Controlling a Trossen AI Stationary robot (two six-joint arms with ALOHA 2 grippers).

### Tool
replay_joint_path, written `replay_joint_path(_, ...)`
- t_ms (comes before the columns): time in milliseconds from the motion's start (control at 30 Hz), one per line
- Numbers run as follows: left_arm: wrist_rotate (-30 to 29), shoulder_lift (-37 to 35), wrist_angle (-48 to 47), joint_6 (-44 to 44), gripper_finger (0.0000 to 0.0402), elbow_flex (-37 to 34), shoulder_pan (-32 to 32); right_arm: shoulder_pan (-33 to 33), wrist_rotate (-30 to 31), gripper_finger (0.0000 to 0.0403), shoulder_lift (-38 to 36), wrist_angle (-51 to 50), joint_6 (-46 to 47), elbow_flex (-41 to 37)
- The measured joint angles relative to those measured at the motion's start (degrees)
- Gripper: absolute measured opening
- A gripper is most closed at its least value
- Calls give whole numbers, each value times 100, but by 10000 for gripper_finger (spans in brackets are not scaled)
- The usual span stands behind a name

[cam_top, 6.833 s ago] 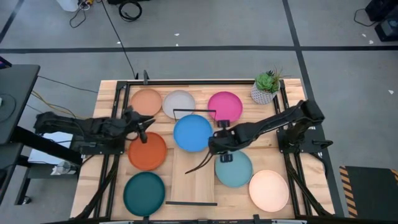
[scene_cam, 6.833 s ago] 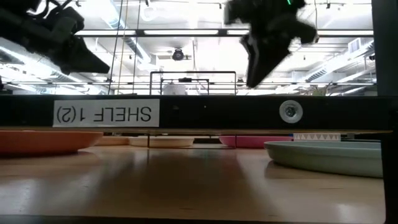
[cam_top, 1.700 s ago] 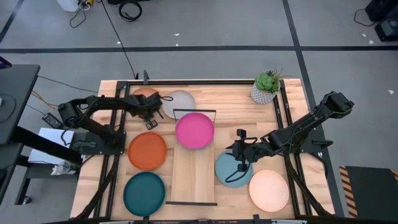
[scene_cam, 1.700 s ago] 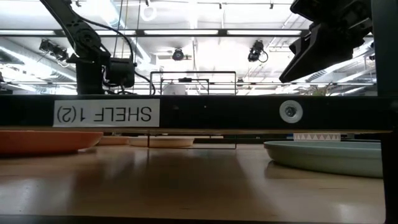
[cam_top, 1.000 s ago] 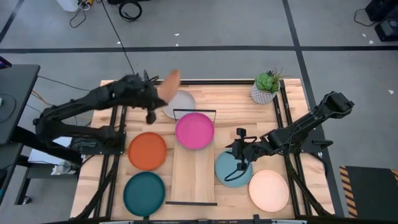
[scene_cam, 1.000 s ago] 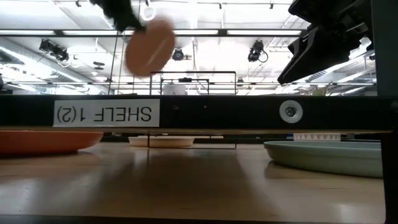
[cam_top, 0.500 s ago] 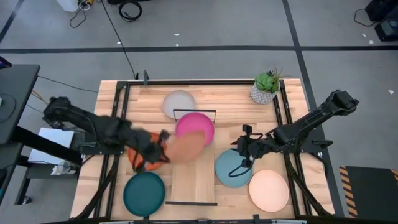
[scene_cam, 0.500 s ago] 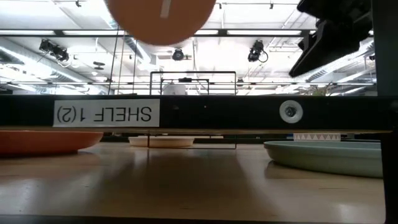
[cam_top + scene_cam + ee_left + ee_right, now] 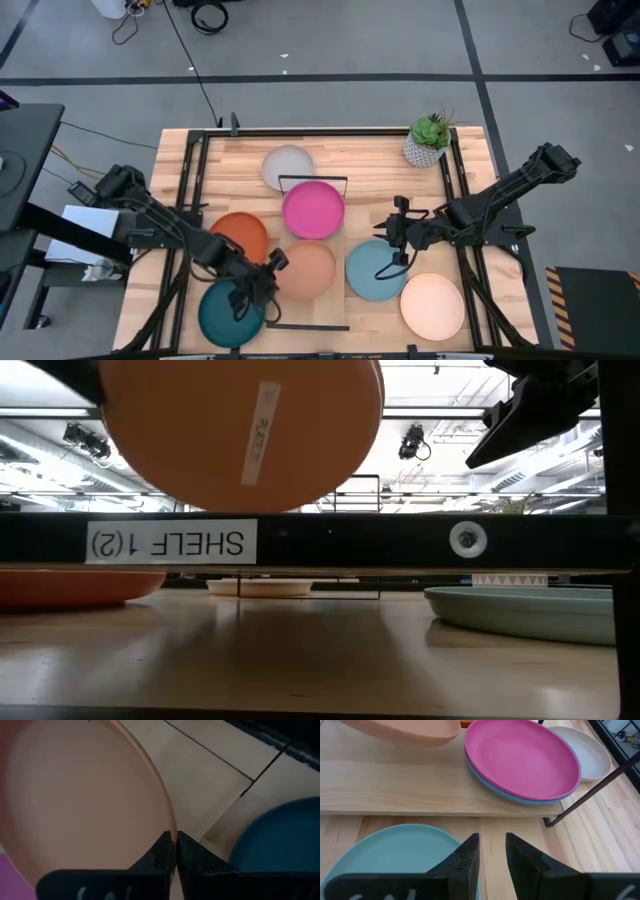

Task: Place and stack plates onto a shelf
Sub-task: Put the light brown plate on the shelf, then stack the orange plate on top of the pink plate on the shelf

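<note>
My left gripper (image 9: 270, 264) is shut on the peach plate (image 9: 306, 270), which hangs above the near half of the shelf (image 9: 312, 310); the low view shows its underside (image 9: 240, 430) with a label. A magenta plate (image 9: 313, 208) lies on a blue plate (image 9: 520, 799) on the shelf's far half. Flat on the tabletop lie the grey (image 9: 287, 166), dark orange (image 9: 235, 232), teal (image 9: 228, 315), light blue (image 9: 375, 272) and cream (image 9: 432, 305) plates. My right gripper (image 9: 398, 236) hovers above the light blue plate's far edge with a narrow gap between its fingers (image 9: 470, 857). My left gripper pinches the peach plate's rim (image 9: 173, 831) between its two fingers, at the edge toward the table's left (image 9: 278, 263). The fingers come from the table's left, slanting down. The plate is lifted clear of the shelf and tilted.
A small white pot with a green plant (image 9: 428, 140) stands at the far right corner. Thin black wire frames rise at the shelf's far end (image 9: 312, 180) and near end (image 9: 307, 326). Black rails (image 9: 190, 180) run along both table sides.
My left gripper has carried the peach plate, held high and tilted, from above the far left corner toward the near edge and rightward; the plate now hangs over the shelf's near half, close to the low camera. My right gripper has drifted slightly toward the right.
</note>
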Motion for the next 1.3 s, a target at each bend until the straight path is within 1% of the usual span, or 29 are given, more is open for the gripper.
replay_joint_path(333, -11, 456, 87, 13, 25, 0, -127, 0, -6, 100, 0, 33, -2, 0)
replay_joint_path(567, -29, 798, 351, 304, 25, 2, -342, 0, -21, 100, 0, 71, 26, 0)
replay_joint_path(700, -266, 926, 415, 214, 28, 2, -424, 0, -33, 100, 0, 103, 28, 0)
replay_joint_path(800, -296, 927, 528, 147, 49, 2, -440, 0, -35, 100, 0, 130, 28, 0)
replay_joint_path(933, -405, 914, 615, -31, 95, 2, -444, 0, -37, 100, 0, 129, 28, 0)
replay_joint_path(1033, -405, 893, 578, -307, 124, 2, -442, 0, -38, 100, 0, 128, 28, 0)
replay_joint_path(1133, -447, 659, 279, -667, 139, 3, -461, 0, -40, 100, 0, 127, 29, 0)
replay_joint_path(1233, -602, 284, -281, -1448, 140, 4, -457, 2, -41, 100, 0, 129, 33, -2)
replay_joint_path(1300, -689, 44, -591, -2241, 135, -40, -444, 0, -41, 100, 0, 128, 82, -2)
